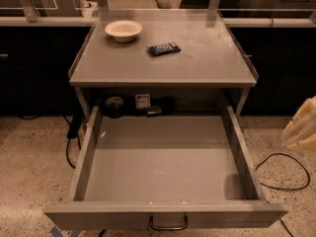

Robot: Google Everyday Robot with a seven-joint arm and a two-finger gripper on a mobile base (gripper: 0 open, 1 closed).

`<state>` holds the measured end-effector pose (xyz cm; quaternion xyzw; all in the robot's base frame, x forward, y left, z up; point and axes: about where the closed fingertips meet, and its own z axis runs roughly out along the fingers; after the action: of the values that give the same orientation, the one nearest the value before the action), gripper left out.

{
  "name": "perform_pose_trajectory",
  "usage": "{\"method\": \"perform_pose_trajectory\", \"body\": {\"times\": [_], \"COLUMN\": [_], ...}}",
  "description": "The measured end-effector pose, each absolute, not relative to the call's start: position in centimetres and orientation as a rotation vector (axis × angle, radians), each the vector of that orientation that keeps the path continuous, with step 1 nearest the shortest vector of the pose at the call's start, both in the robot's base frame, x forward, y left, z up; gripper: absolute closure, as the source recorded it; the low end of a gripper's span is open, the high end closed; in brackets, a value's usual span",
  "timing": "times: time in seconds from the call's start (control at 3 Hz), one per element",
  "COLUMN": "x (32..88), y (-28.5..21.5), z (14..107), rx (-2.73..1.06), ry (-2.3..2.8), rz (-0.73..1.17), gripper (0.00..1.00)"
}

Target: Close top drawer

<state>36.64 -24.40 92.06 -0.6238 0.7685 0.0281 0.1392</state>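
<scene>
The top drawer (163, 164) is a wide, shallow grey metal drawer. It stands pulled far out from under the cabinet top (163, 53). Its inside is bare. Its front panel (98, 216) runs along the bottom of the view, with a small dark wire handle (168, 224) at centre. My gripper (301, 127) shows as a cream-coloured shape at the right edge. It is to the right of the drawer's right side wall (242, 152), apart from it, above the floor.
A cream bowl (123, 30) and a dark blue packet (164, 48) lie on the cabinet top. Dark round items and a small white box (142, 101) sit at the back under the top. Black cables (276, 174) lie on the speckled floor on both sides.
</scene>
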Motion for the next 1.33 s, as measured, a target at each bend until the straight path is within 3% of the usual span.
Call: {"method": "perform_pose_trajectory", "body": {"times": [0.33, 1.33], "x": [36.3, 34.7], "y": [-25.0, -24.7], "z": [88.5, 87.7], "rx": [-1.870, -1.877], "ry": [2.141, 2.108], "rz": [0.182, 0.212], "gripper": [1.00, 1.00]}}
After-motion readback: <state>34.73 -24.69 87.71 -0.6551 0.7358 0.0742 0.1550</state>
